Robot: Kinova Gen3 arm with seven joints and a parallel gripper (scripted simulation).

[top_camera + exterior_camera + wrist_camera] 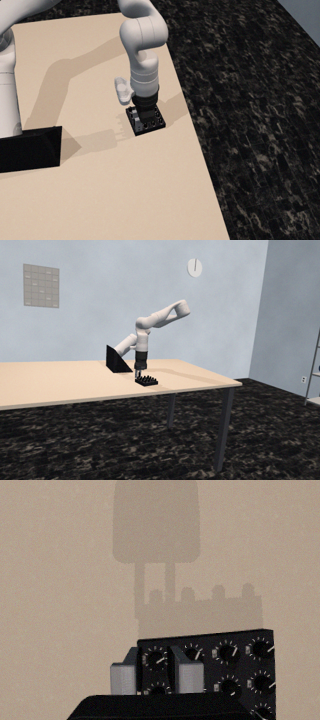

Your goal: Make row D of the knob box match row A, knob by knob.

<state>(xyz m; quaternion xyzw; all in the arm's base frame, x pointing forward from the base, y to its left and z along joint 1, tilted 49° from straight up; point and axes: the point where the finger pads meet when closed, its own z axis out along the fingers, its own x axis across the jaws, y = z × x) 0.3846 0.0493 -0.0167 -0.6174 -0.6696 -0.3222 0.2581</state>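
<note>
The black knob box (pixel 150 129) (pixel 151 384) stands on the table, partly under the arm. My gripper (pixel 136 121) (pixel 138 377) (pixel 154 661) is open, its fingers on either side of knob D1 (pixel 155 661), with a gap beside it in the wrist view. D1's line points rearward and slightly up in that view; the line of A1 (pixel 260 650) points rearward and more upward. D2 (pixel 145 125), D3 (pixel 153 123) and D4 (pixel 160 120) show along the front edge. D2 is partly cut off by the gripper body in the wrist view. Lines on D2 to D4 are unclear. The socket is hidden.
Knobs C1 (pixel 192 655) and B1 (pixel 228 652) stand rearward of D1, with C1 close beside the right finger. B2 (pixel 230 687) and A2 (pixel 262 683) also show. The arm's black base mount (pixel 31 149) (pixel 113 361) stands on the table (pixel 103 196) (pixel 64 384).
</note>
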